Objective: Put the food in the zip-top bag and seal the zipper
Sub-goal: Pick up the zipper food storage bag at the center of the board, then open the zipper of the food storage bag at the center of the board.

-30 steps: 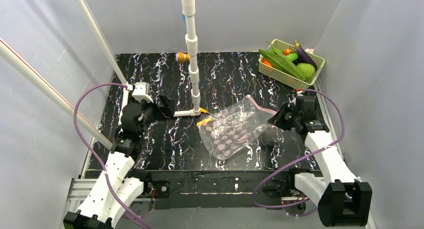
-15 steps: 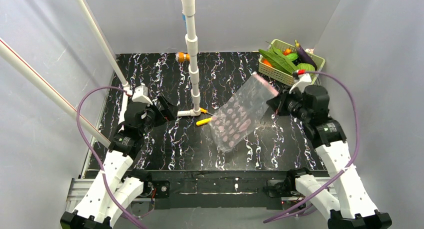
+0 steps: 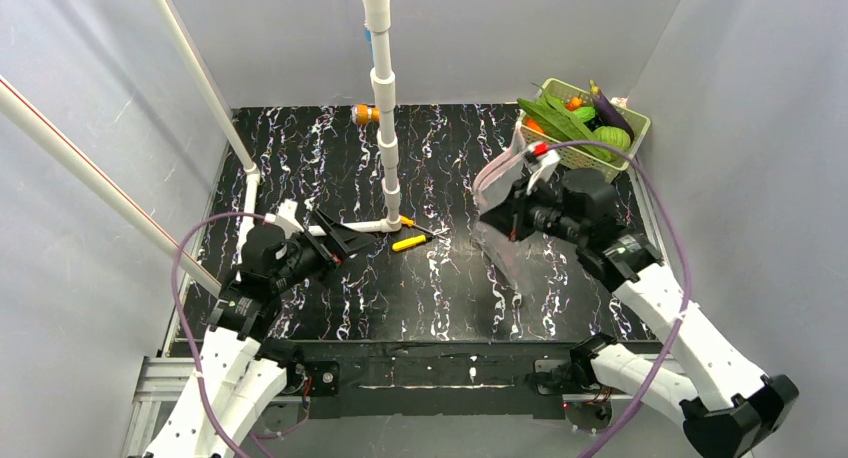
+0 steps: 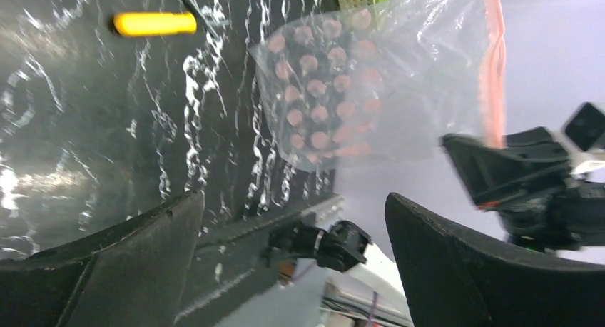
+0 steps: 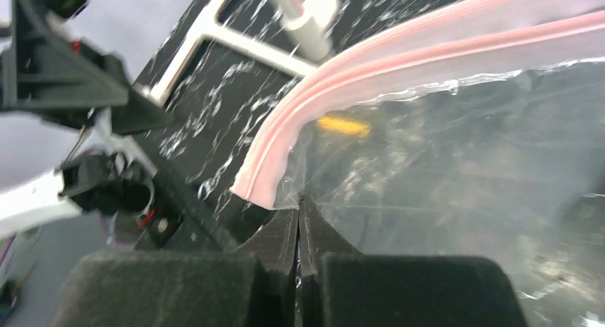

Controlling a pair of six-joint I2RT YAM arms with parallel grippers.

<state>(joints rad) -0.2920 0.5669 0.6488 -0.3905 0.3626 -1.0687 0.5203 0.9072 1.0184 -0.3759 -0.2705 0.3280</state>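
— Black marbled desk (image 3: 300, 148), grey walls on three sides. Where is the bag?

— Centre right, lifted. The bag (image 3: 505, 263) hangs from the right gripper (image 3: 513, 218). Its zipper (image 3: 492, 173) is at the top, and its dotted body trails down toward the near side. I cannot tell whether the lowest corner touches the desk.

— How does the gripper hold it?

— In the right wrist view the right gripper (image 5: 300, 216) has its pads pressed together on the clear film. The pinch is just under the end of the zipper (image 5: 399, 52), and the rest of the bag (image 5: 464, 148) spreads away to the right of it. The two pink strips lie against each other near the grip.

— And the left gripper?

— The left gripper (image 3: 343, 236) is spread wide with nothing between the fingers, high over the left half of the desk and well apart from the bag. A screwdriver (image 3: 410, 243) lies between the two, beside the foot of the pipe stand (image 3: 385, 128). In the left wrist view the left gripper (image 4: 292, 198) faces the bag (image 4: 357, 91), which hangs ahead of it, its zipper (image 4: 491, 63) along the right edge.

— The food?

— The food (image 3: 585, 123) is piled in the basket (image 3: 560, 156) at the far right corner, just beyond the zipper. One orange ball (image 3: 366, 114) sits alone at the far edge behind the pipe stand.
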